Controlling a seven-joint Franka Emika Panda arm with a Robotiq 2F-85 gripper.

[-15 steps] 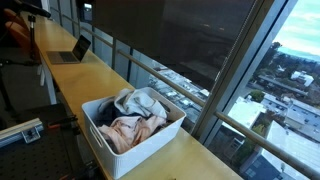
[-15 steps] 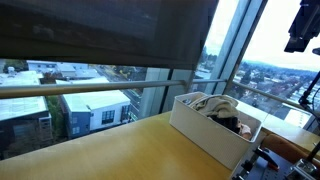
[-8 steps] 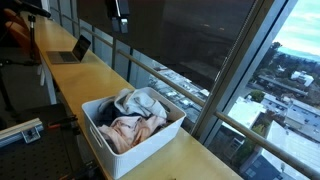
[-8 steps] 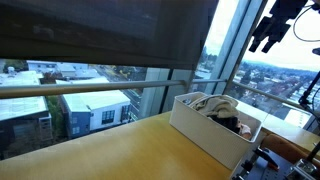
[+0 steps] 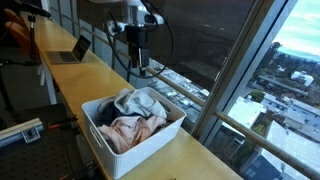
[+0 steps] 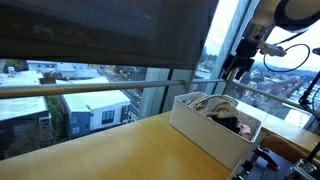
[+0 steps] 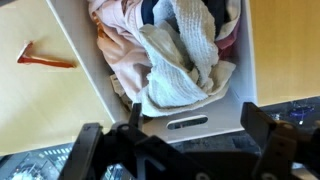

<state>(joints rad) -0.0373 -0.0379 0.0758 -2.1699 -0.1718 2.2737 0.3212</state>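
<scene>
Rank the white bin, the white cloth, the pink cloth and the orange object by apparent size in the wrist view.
1. white bin
2. white cloth
3. pink cloth, partly buried, so second and third are unsure
4. orange object, clearly smallest

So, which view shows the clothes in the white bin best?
The wrist view: it looks straight down on the clothes filling the bin. In both exterior views the clothes look small and sit partly behind the bin's wall.

A laptop (image 5: 72,50) stands open far along the surface (image 5: 88,82). An orange tool (image 7: 42,58) lies flat on it.
</scene>
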